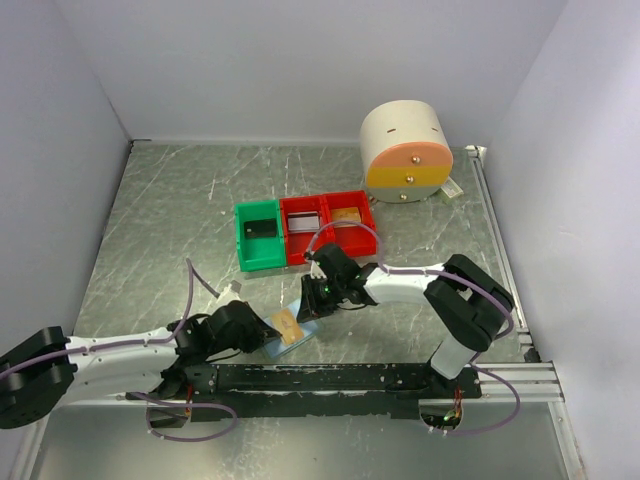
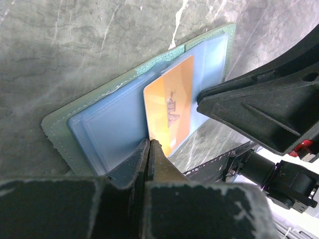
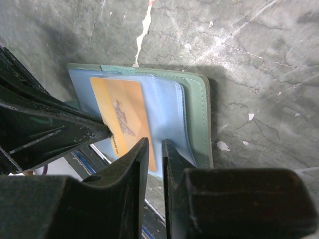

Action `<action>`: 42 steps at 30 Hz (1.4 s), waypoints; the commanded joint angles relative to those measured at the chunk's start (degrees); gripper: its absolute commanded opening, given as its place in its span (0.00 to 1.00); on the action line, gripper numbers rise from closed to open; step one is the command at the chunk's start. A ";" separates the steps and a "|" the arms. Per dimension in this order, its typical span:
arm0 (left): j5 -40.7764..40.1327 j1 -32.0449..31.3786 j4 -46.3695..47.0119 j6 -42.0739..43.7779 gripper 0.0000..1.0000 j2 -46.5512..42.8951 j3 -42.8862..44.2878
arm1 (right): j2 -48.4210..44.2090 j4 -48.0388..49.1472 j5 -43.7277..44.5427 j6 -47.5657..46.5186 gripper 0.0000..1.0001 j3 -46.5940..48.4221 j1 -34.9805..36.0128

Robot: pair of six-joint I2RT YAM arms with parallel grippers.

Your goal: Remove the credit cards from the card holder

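Observation:
The card holder (image 1: 306, 322), a green cover with pale blue clear pockets, lies open on the table near the front rail. An orange credit card (image 2: 169, 107) sticks partway out of a pocket. My left gripper (image 2: 148, 143) is shut, its tips pinching the card's near corner. From the other side, my right gripper (image 3: 155, 144) has its jaws narrowly apart on the edge of the card holder (image 3: 197, 114), beside the credit card (image 3: 124, 114). In the top view the left gripper (image 1: 268, 335) and right gripper (image 1: 318, 300) meet over the holder.
A green bin (image 1: 260, 235) and two red bins (image 1: 305, 228) stand side by side behind the holder. A round cream drawer unit (image 1: 405, 150) sits at the back right. A black rail (image 1: 330, 378) runs along the near edge. Walls enclose three sides.

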 commanded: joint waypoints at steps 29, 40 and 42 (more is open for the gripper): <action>-1.70 -0.88 -9.69 1.10 0.07 -2.80 0.63 | 4.78 -8.77 7.54 -3.19 0.20 5.45 2.01; -1.37 -0.86 5.74 -0.90 0.38 0.11 -3.00 | 5.38 -5.96 3.59 -2.04 0.20 3.03 2.02; -1.43 -0.92 9.37 -1.91 0.40 1.34 -4.17 | 5.49 -5.40 2.98 -1.87 0.20 2.47 2.02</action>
